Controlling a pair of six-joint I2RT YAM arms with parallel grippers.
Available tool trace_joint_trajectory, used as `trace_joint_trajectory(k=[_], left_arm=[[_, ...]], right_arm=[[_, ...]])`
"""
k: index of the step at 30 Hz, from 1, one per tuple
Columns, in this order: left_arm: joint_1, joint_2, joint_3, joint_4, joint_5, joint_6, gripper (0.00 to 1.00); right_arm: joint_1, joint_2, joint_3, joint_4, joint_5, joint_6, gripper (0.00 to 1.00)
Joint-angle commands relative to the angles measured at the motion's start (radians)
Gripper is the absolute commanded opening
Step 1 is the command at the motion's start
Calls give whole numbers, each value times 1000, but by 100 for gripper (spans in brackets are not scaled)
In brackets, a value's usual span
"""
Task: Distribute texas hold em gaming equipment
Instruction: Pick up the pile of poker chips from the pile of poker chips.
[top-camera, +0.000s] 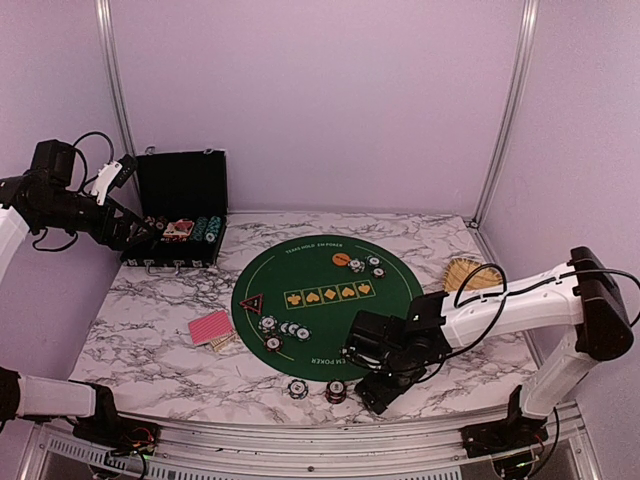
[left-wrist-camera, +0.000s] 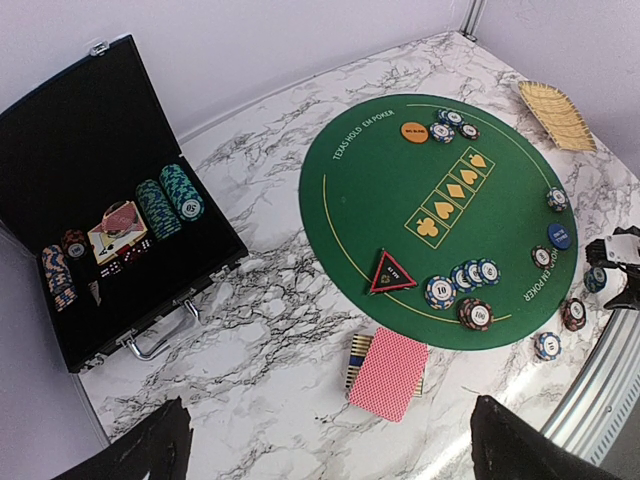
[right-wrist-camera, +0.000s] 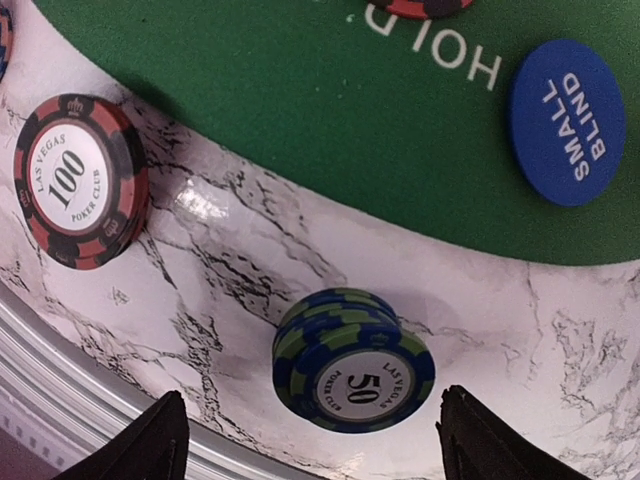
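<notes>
**Right gripper** (right-wrist-camera: 318, 455): released, its fingers spread wide to either side of a small stack of blue-and-green striped 50 poker chips (right-wrist-camera: 353, 362). The stack stands on the white marbled table (right-wrist-camera: 230, 260), just off the round green felt mat (right-wrist-camera: 300, 100).

**Red-and-black striped 100 chip** (right-wrist-camera: 78, 180): laid nearby on the marble.

**Blue round small-blind button** (right-wrist-camera: 565, 120): set on the felt.

**Left gripper** (left-wrist-camera: 335, 450): released and empty, held high beside the open black hinged case (left-wrist-camera: 90, 130).
</notes>
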Motion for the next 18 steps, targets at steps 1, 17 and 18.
trace_joint_trajectory(k=[1,17,18], left_arm=[[-4,6,3,-35,22,1,99],[-4,-4,1,-35,6,7,99],[-4,-4,0,-35,6,6,99]], right_arm=[[-26,5,-7,49,-5,-4,83],[-46,28,-4,71,-8,-24,65],[-45,27,-3,69,-6,-25,63]])
